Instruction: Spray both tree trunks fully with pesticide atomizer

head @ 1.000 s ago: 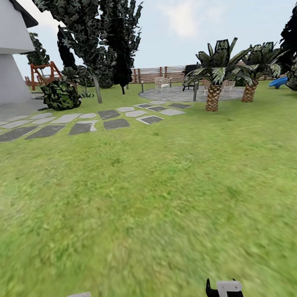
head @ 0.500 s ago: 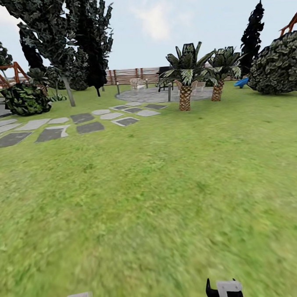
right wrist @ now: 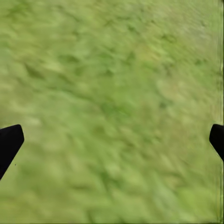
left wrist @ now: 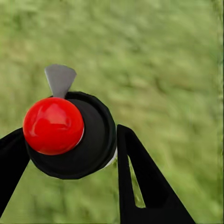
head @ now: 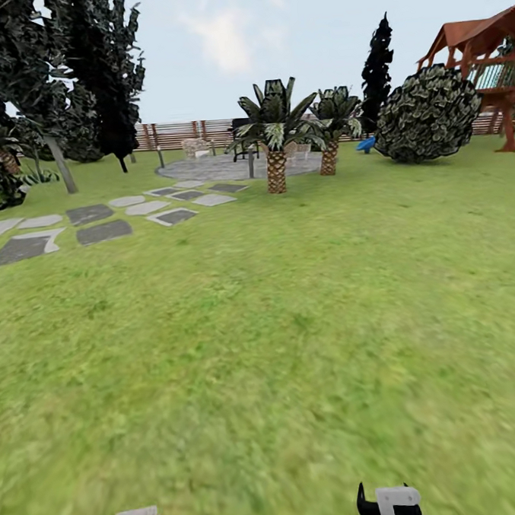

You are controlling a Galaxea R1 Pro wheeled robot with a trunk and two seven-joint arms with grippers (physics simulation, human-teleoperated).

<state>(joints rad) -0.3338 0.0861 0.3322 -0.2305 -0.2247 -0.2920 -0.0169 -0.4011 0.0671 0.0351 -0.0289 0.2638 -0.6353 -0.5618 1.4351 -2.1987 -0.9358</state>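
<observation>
Red-knobbed atomizer (left wrist: 70,133) sits clenched in your left jaws (left wrist: 70,154) for spraying, while your right jaws (right wrist: 112,140) hang released over the lawn (head: 292,324)

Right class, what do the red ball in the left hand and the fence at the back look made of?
Red ball: probably glossy plastic, given its soft highlights. Fence: seemingly wood, in brown horizontal slats; too far for grain.

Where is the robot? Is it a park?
It looks more like a big back garden: a wide lawn closed in by a wooden slat fence, with stepping stones, small palms and a wooden play tower.
</observation>
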